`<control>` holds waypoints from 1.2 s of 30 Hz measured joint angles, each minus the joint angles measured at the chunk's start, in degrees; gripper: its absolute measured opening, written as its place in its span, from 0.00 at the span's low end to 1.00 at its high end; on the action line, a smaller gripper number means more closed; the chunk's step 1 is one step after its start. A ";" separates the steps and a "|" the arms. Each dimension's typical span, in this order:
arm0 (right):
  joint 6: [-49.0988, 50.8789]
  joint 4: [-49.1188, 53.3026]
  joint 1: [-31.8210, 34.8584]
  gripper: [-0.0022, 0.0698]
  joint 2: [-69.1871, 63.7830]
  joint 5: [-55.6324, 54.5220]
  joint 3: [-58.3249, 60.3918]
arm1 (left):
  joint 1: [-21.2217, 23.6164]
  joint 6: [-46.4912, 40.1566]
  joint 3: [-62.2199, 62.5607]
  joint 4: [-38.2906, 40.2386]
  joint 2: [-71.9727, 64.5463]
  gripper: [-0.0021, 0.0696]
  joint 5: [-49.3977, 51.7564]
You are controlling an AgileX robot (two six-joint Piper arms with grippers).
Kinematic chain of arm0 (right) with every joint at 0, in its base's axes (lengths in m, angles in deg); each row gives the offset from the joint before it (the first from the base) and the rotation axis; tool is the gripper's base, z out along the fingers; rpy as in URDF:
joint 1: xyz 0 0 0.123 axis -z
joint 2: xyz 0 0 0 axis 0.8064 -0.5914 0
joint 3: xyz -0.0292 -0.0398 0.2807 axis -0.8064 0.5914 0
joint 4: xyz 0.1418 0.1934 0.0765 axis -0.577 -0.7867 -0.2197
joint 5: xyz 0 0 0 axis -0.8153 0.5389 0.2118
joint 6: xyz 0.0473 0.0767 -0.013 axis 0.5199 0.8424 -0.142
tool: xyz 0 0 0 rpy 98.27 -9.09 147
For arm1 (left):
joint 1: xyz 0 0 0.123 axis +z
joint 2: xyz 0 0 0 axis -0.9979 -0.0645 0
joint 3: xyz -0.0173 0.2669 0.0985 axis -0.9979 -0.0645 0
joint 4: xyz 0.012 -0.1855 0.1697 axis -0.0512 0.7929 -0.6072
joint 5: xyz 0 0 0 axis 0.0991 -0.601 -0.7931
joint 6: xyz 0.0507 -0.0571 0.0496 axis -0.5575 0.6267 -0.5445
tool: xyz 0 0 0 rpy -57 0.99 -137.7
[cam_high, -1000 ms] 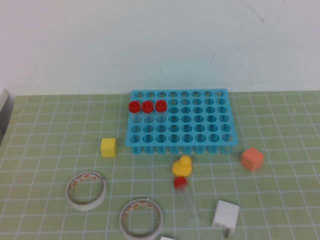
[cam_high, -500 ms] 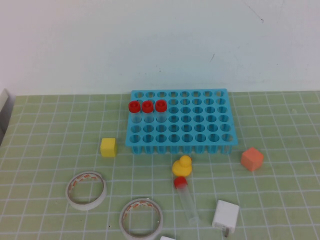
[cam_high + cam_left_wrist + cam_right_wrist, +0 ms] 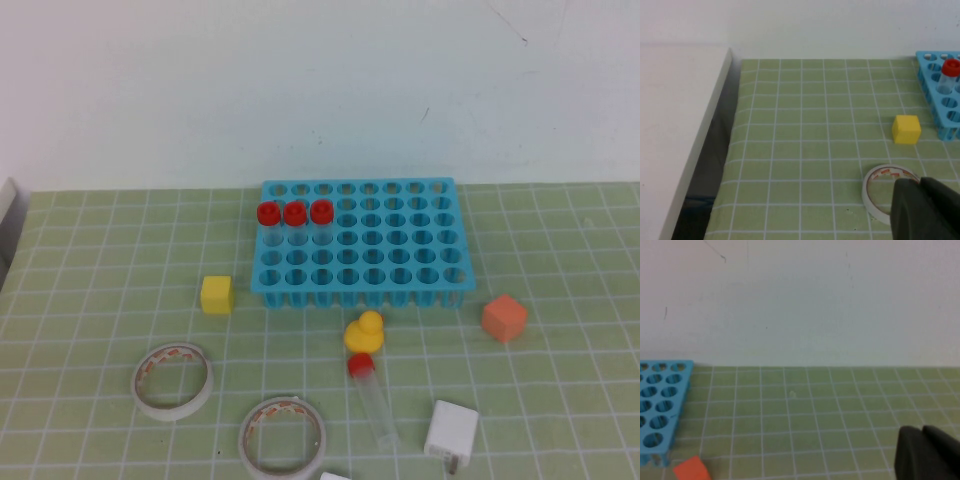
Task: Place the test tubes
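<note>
A blue tube rack (image 3: 366,243) stands at the middle back of the green grid mat. Three red-capped test tubes (image 3: 295,220) stand upright in its left holes. One more red-capped clear test tube (image 3: 372,398) lies flat on the mat in front of the rack, just below a yellow duck (image 3: 365,332). Neither arm shows in the high view. My left gripper (image 3: 919,184) is shut and empty, hovering over a tape roll (image 3: 885,196). My right gripper (image 3: 921,432) is shut and empty over bare mat, right of the rack (image 3: 660,407).
A yellow cube (image 3: 217,295) sits left of the rack, an orange cube (image 3: 504,318) to its right. Two tape rolls (image 3: 172,380) (image 3: 282,437) lie at the front left. A white charger block (image 3: 451,433) lies by the loose tube. The mat's left edge drops off beside a white surface (image 3: 675,130).
</note>
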 joint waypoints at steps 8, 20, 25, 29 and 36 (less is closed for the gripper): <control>-0.91 -8.27 -0.95 0.03 -10.62 0.61 0.03 | 0.00 0.00 -0.51 -1.39 -1.39 0.03 -1.91; -25.02 -20.90 -13.98 0.03 -28.17 21.72 -9.43 | 0.00 0.00 -8.61 -2.25 -1.65 0.03 -8.74; -35.38 -32.53 -20.21 0.03 -35.68 22.53 -14.71 | 0.00 0.00 -8.84 -1.53 -1.65 0.03 -10.33; -38.31 -37.83 -26.65 0.03 -43.07 22.53 -19.58 | 0.66 -0.33 -9.00 0.36 -1.65 0.03 -10.44; -39.24 -38.84 -36.73 0.03 -58.73 23.04 -31.59 | 1.24 -1.05 -8.98 2.51 -1.68 0.03 -10.44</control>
